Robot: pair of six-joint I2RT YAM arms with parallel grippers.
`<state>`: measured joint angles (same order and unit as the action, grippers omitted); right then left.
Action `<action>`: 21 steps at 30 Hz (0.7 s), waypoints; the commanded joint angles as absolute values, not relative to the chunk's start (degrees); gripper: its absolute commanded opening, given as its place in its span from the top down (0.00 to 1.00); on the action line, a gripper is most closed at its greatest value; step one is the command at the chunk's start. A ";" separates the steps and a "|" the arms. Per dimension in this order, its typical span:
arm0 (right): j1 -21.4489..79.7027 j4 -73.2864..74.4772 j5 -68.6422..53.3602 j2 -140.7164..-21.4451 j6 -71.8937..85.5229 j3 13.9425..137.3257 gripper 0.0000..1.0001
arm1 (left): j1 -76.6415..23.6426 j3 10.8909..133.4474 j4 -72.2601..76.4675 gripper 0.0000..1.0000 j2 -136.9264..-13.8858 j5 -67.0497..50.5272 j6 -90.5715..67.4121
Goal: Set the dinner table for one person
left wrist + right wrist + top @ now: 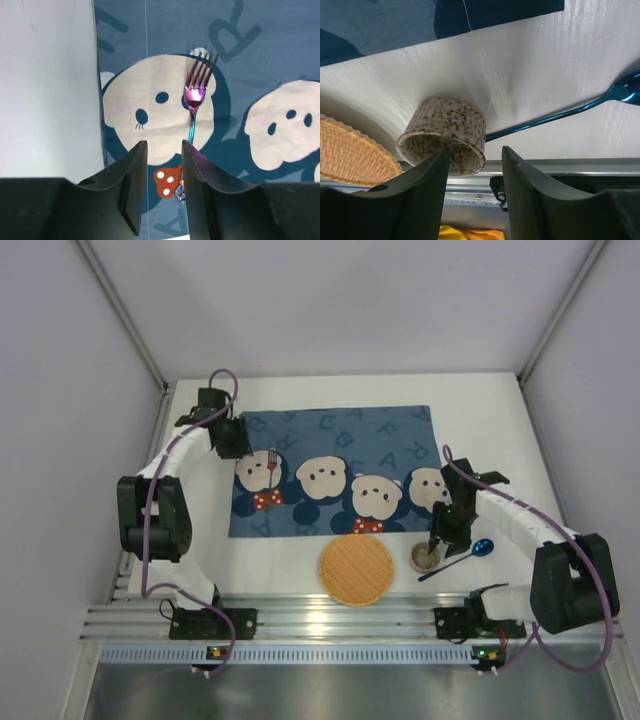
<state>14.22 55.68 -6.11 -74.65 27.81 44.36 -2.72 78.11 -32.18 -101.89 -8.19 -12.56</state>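
Cutlery step, I judge: left gripper [164, 145] released by the fork [196, 95] (on the bear mat [250, 50]); right gripper [475, 150] gapes at the speckled cup [445, 127], needing closure.

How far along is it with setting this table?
Early on. Done: the fork lies on the bear-print mat, and the left gripper by it is open and empty. In hand: the right gripper is open at the speckled cup, not clamping it. Left: the woven plate, the cup and the blue spoon sit on the white table in front of the mat.
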 commanded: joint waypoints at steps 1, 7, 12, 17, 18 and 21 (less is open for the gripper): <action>15.21 53.70 -5.80 -73.56 29.27 44.03 0.57 | -2.46 76.12 -32.61 0.61 -95.10 -10.28 -13.54; 16.08 52.91 -5.19 -76.20 29.53 44.30 0.79 | -2.46 71.20 -33.57 0.61 -89.22 -9.58 -11.43; 17.31 52.91 -5.36 -79.45 29.44 45.35 0.94 | -2.02 67.68 -35.07 0.60 -84.74 -7.65 -8.79; 18.10 54.92 -4.40 -80.16 29.00 47.63 1.00 | -1.50 64.87 -36.03 0.60 -80.43 -7.73 -8.44; 18.11 55.80 -4.31 -79.63 28.66 48.42 1.00 | -1.49 64.69 -36.38 0.60 -79.90 -7.82 -8.44; 18.11 60.10 -3.34 -78.23 27.52 53.95 1.00 | -1.49 64.51 -37.44 0.60 -77.79 -8.70 -8.53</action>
